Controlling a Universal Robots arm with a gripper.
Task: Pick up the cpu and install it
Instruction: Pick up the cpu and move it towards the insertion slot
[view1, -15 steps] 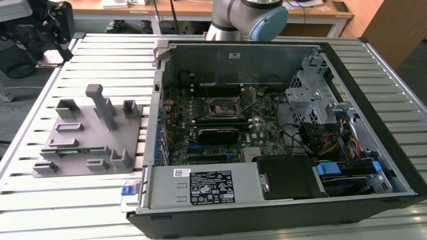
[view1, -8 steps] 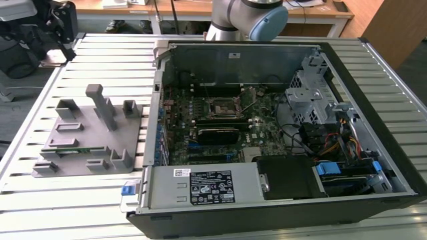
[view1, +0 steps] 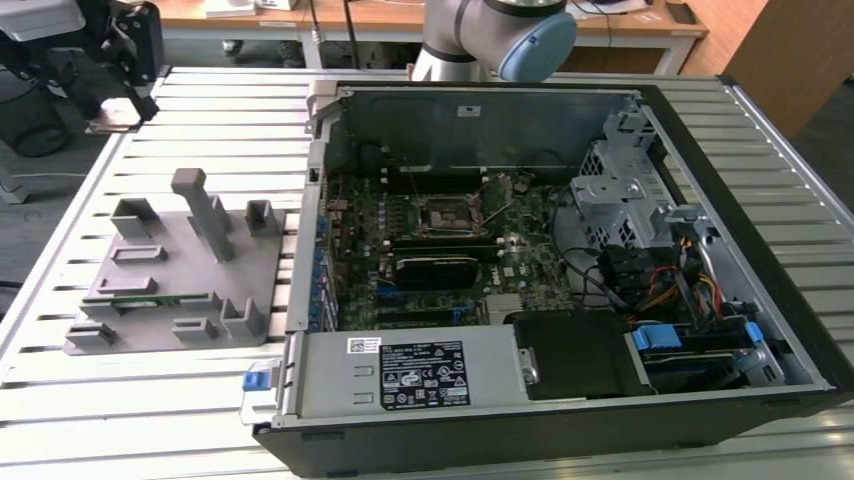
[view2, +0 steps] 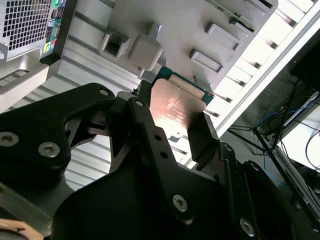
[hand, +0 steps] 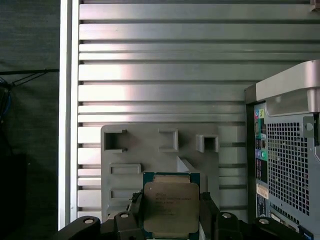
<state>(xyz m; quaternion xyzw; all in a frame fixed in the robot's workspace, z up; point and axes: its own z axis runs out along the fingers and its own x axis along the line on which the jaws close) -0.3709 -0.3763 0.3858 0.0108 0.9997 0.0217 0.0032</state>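
Cpu (hand: 171, 205) is pinched in the gripper (hand: 171, 214), off the table and raised clear of the grey fixture plate (hand: 150, 140). Both wrist views show its silvery top plate with the thin dark rim facing the cameras. The jaws are closed onto two opposite edges, one black finger (hand: 135, 210) on each side, and the chip sits square between them. In the second wrist view the same grip shows from a slant: the cpu (view2: 175, 107) is wedged between the fingers (view2: 202, 135), with the fixture plate (view2: 165, 25) behind it and not touching it. In the exterior view the gripper (view1: 118, 90) hangs past the far end of the fixture plate (view1: 187, 290), toward the exterior view's left, over the slatted table (view1: 160, 400). I can make out the cpu itself between the fingers from that angle. The fixture plate lies flat on the table with several upright posts and shallow pockets. A thin green circuit strip (view1: 134, 298) lies in a slot near the plate's near edge. Just beside the plate, on the exterior view's right, is the open pc case (view1: 561, 435), lying on its side with the motherboard (view1: 521, 250) exposed. The square black-framed socket (view1: 445, 213) is on that board, further right of the plate and well apart from the cpu. The power supply (view1: 400, 370) fills the case corner nearest the plate's near end. The arm (view1: 494, 35) rises behind the case, on the far side from the plate.
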